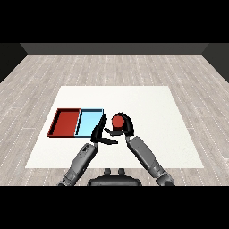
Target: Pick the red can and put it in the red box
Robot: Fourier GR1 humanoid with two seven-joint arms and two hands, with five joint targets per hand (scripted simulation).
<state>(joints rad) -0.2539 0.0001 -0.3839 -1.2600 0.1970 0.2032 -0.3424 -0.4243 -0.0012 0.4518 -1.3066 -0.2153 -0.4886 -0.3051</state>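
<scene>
The red can (117, 121) stands upright, its long axis vertical, with its round top facing up toward the head view. It is plain red, the top a shade lighter than the dark side showing beneath. The right robot hand (126, 126) curls round it, black fingers arching over the far side and down the right, so the can sits inside the hand's grasp. The can is over the white surface (152, 112), just right of the light blue tray (89, 120); the red tray (66, 122) lies beyond that. The left robot hand (101, 135) rests close beside the can's left, fingers relaxed, holding nothing.
</scene>
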